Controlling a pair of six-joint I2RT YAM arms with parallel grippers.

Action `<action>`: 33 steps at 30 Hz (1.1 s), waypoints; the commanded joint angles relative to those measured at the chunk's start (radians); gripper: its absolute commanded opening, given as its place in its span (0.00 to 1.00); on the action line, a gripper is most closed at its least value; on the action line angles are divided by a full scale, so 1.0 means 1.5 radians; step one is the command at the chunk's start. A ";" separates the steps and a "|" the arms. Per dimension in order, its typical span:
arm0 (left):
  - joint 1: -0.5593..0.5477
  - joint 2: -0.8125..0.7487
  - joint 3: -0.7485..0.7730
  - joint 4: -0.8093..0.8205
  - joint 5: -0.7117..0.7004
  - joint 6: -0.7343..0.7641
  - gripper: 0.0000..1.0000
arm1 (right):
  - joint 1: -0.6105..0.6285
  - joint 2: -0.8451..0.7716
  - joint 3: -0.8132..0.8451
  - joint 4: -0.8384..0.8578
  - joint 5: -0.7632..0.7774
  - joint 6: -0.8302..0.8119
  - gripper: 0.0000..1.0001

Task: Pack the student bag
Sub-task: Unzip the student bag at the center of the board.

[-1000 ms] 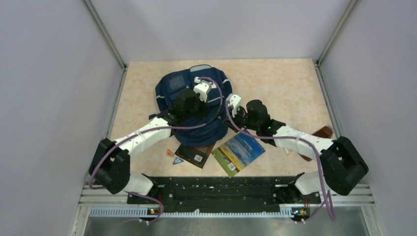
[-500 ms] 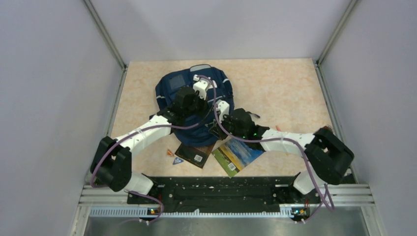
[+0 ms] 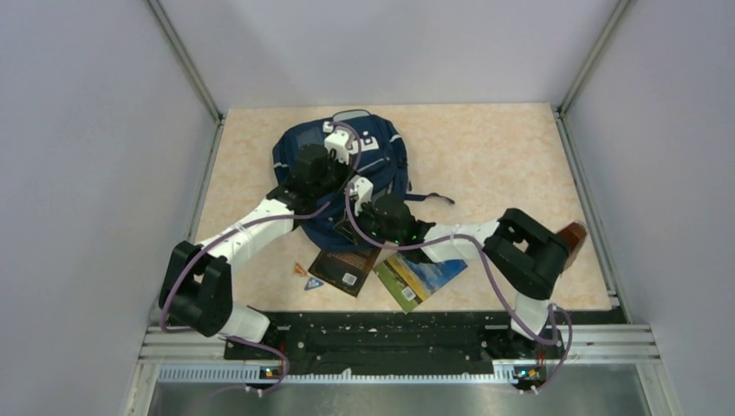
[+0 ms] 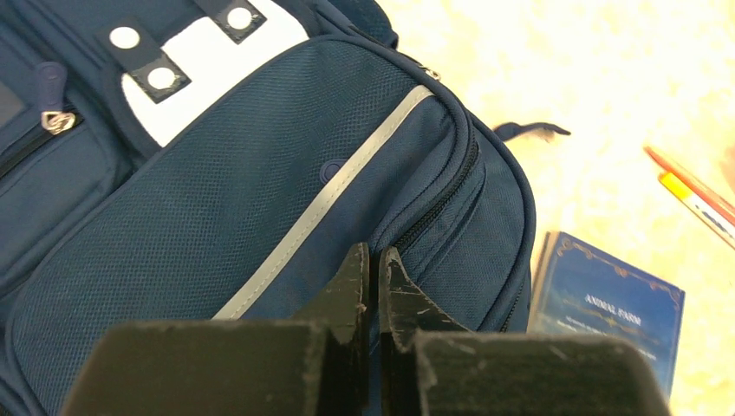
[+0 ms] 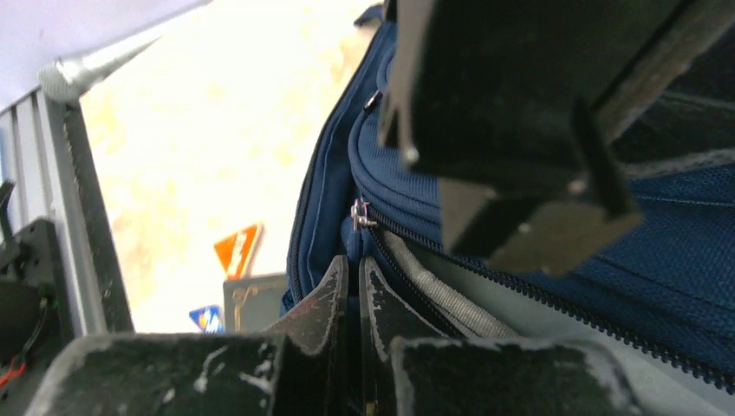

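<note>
Navy student bag (image 3: 386,160) now has the clenched right gripper (image 5: 351,269) swung in at its near-edge zip (image 5: 360,213), beside the clenched left gripper (image 4: 373,260), so unzipping is already under way.

My left arm (image 3: 251,234) reaches forward and rightward from its base, wrist tipped down. The left gripper (image 4: 374,260) has its fingers pressed together, only a thin slit between the tips. My right arm (image 3: 451,243) is bent sharply at the elbow and stretches leftward across the middle. That puts the right gripper (image 5: 354,270) just beside the left wrist (its jaws are closed too, tips nearly touching).
</note>
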State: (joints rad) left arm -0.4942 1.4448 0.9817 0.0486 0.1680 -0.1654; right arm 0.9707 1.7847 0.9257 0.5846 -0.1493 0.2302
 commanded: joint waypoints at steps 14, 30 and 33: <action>0.031 -0.023 0.048 0.102 0.018 0.002 0.00 | 0.022 -0.033 0.053 -0.036 -0.024 -0.081 0.32; 0.078 -0.102 0.062 0.059 -0.002 -0.008 0.00 | -0.289 -0.348 -0.116 -0.316 -0.003 0.078 0.66; 0.087 -0.106 0.070 0.055 0.000 -0.018 0.00 | -0.357 -0.351 -0.137 -0.368 -0.011 0.071 0.69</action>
State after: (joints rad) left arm -0.3843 1.3602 1.0035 0.0414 0.1749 -0.1421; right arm 0.5278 1.2865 0.7620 0.1753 -0.1261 0.3191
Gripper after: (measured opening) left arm 0.024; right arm 0.678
